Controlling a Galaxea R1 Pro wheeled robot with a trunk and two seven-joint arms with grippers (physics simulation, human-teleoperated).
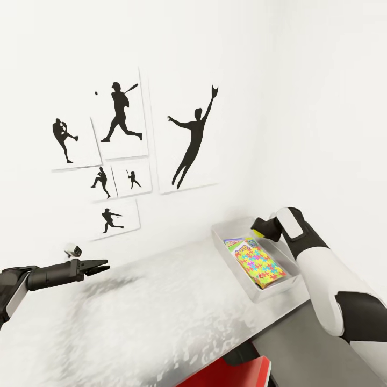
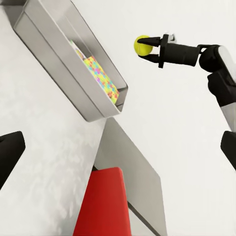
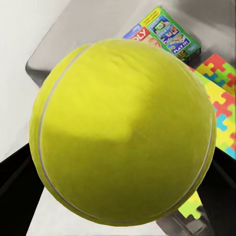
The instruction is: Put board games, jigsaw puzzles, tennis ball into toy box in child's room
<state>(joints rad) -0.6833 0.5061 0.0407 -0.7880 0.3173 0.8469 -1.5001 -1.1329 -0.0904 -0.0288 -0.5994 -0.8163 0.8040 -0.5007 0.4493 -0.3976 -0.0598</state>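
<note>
Above the toy box (image 1: 226, 232), which already held a jigsaw puzzle (image 1: 260, 261), the right gripper (image 2: 149, 48) was clamped on the tennis ball (image 2: 142, 45), not yet dropped in.

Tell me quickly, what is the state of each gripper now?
Left gripper: open, holding nothing.
Right gripper: closed on the tennis ball, above the toy box.
</note>
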